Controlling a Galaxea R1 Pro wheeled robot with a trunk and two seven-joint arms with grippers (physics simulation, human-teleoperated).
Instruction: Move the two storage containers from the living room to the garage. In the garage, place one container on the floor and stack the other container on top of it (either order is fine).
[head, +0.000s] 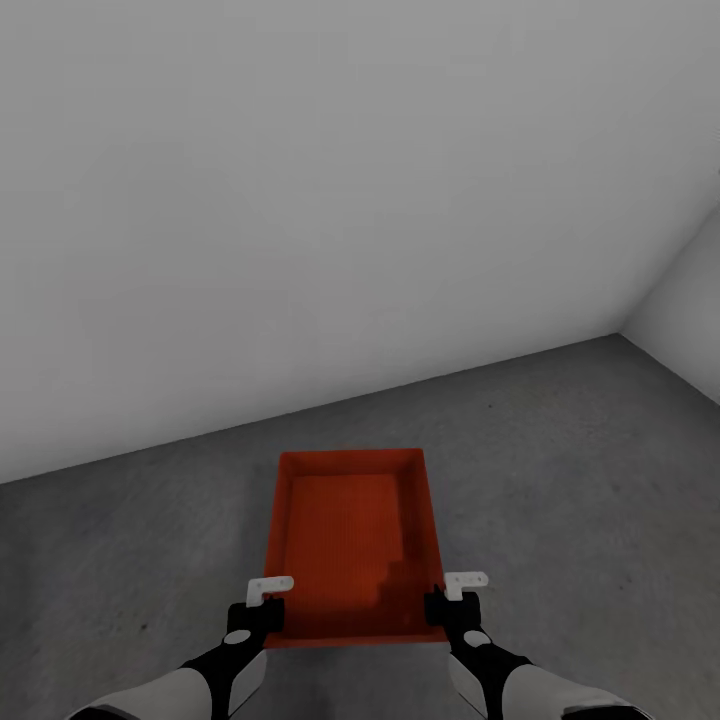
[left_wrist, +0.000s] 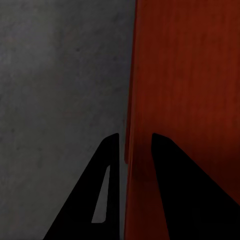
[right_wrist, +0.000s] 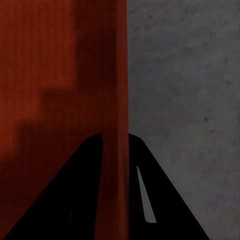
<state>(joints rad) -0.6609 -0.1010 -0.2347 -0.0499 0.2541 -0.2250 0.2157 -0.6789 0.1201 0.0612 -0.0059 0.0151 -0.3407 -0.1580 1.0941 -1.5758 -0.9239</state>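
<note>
One orange-red storage container (head: 350, 530) sits open side up in front of me over the dark grey concrete floor (head: 580, 480) of the garage. My left gripper (head: 262, 600) grips its left side wall near the closest corner, and my right gripper (head: 450, 600) grips the right side wall. In the left wrist view the gripper (left_wrist: 134, 137) straddles the thin container wall (left_wrist: 190, 75). In the right wrist view the gripper (right_wrist: 115, 135) straddles the container wall (right_wrist: 50, 75). Whether the container rests on the floor or hangs just above it cannot be told.
A plain grey wall (head: 300, 200) stands a short way beyond the container. A second wall (head: 690, 310) meets it in a corner at the right. Bare concrete (left_wrist: 60, 75) lies on both sides of the container (right_wrist: 190, 75).
</note>
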